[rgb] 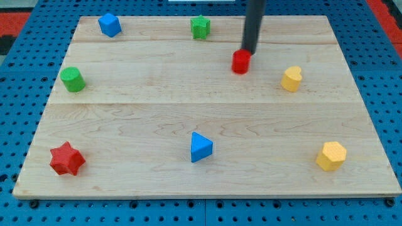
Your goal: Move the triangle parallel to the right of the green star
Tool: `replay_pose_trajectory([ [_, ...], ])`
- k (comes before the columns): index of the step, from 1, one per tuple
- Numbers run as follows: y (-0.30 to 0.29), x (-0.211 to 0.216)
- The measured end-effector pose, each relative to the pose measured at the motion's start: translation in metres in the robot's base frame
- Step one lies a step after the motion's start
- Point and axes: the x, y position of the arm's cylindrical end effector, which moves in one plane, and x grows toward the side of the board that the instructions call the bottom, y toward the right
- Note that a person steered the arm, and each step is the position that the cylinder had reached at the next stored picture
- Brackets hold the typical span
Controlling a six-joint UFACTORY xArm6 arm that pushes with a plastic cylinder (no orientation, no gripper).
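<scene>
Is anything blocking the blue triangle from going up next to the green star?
Yes, partly. The blue triangle sits near the view's bottom. The spot right of the green star is crowded by a red block, with my tip touching it from above.

Looks like a lab test bench: pale wooden board [207, 119] resting on blue perforated pegboard [19, 69], red matting [16, 19] beyond the board's far corners, small coloured blocks scattered across the board.

blue triangle [201, 147] | green star [200, 27] | red star [66, 159] | yellow hexagon [331, 156] | pale wood board [207, 103]
</scene>
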Motion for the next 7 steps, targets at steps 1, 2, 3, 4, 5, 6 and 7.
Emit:
replay_pose_trajectory([
  [1,-0.073,0.047],
  [2,-0.004,0.092],
  [3,-0.005,0.182],
  [4,-0.054,0.238],
  [5,-0.127,0.206],
  [6,-0.125,0.144],
  [7,-0.107,0.092],
])
